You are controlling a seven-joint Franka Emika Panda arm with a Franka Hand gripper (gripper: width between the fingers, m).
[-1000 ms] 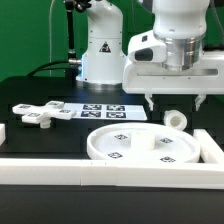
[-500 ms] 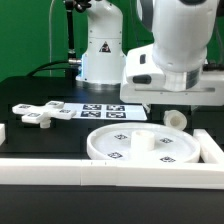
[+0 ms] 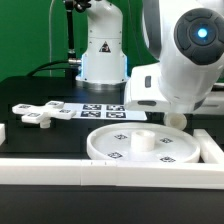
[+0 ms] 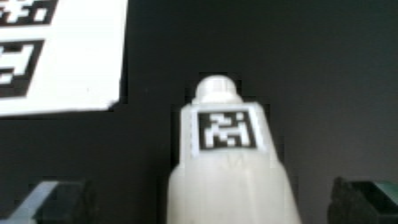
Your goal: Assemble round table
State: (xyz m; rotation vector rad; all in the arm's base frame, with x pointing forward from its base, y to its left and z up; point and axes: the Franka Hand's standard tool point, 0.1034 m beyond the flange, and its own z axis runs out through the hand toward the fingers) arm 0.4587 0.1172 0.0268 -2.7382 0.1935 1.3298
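Observation:
The white rimmed disc top [image 3: 140, 146] lies flat at the front of the black table. The flat cross-shaped base [image 3: 42, 113] lies at the exterior view's left. The short cylindrical leg [image 3: 177, 118] lies on the table just behind the disc, its round end visible below my hand. In the wrist view the leg [image 4: 226, 135] lies lengthwise between my fingers, its square marker facing up. My gripper [image 4: 210, 205] is open, with one dark finger [image 4: 54, 200] on each side of the leg and a gap at both. In the exterior view my fingers are hidden behind the hand.
The marker board [image 3: 103, 110] lies behind the disc and also shows in the wrist view [image 4: 54, 55]. A long white border bar [image 3: 100, 176] runs along the front, and another [image 3: 208, 142] stands at the exterior view's right. The arm's base [image 3: 100, 50] stands at the back.
My hand has come down over the leg and the wrist has tilted toward the camera. The fingers, visible above the table earlier, are now hidden. The parts have not moved.

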